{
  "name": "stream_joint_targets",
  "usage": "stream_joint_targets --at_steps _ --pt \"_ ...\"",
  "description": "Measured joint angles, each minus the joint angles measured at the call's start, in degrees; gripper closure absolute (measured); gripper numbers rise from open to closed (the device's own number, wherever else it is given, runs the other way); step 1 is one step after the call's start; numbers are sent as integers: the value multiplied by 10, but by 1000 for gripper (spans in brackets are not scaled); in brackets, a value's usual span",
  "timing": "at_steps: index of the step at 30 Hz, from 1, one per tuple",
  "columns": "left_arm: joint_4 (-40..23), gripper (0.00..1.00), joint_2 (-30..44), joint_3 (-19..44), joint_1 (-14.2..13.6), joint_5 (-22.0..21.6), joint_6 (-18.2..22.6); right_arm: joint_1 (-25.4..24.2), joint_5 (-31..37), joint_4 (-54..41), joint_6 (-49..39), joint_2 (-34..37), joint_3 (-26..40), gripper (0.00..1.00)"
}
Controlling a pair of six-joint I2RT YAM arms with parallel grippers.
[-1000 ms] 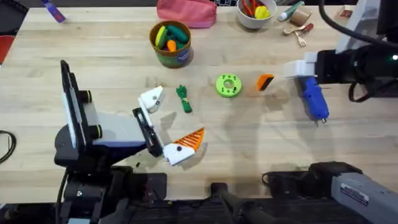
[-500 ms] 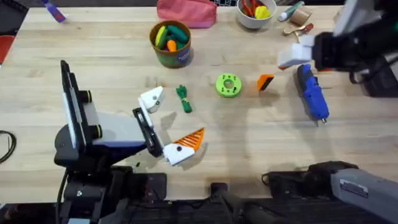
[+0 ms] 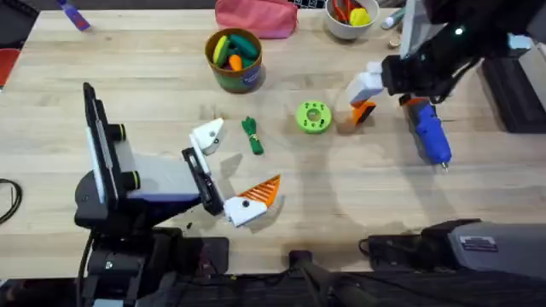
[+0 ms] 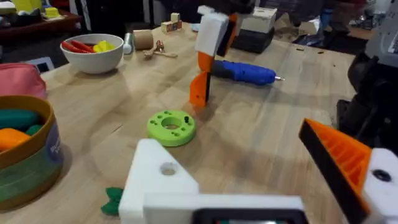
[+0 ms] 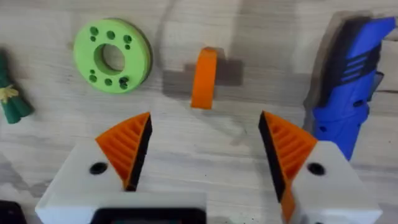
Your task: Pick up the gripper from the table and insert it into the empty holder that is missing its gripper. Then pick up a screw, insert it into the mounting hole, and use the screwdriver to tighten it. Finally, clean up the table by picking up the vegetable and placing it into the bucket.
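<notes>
Wood table (image 3: 478, 183). Right gripper (image 5: 202, 149) spread wide, empty, just above wedge (image 5: 204, 78); wedge's length crosses jaw gap. Left gripper (image 4: 267, 174) far off, open.

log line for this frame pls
phase: approach | right gripper: open, above loose orange wedge, no contact | left gripper: one holder empty | screwdriver: on table

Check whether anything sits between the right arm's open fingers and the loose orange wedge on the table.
Nothing visible does. The right end effector hangs open over bare wood, directly facing the small orange plastic wedge. The lime-green holed disc and the bright blue electric screwdriver lie off to either side.
</notes>
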Motion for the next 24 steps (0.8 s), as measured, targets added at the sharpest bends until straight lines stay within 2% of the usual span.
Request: stream_joint_targets --at_steps 13,15,21,23,24 --pt "0 15 0 0 0 0 0 0 5 48 -21 93 0 67" --pt "0 15 0 0 0 0 0 0 5 49 -23 99 0 105" --pt "0 16 0 0 0 0 0 0 6 50 -26 111 0 361" --pt "0 15 0 0 0 0 0 0 8 51 -27 112 0 481" --pt "0 16 0 0 0 0 0 0 9 53 -28 111 0 573"
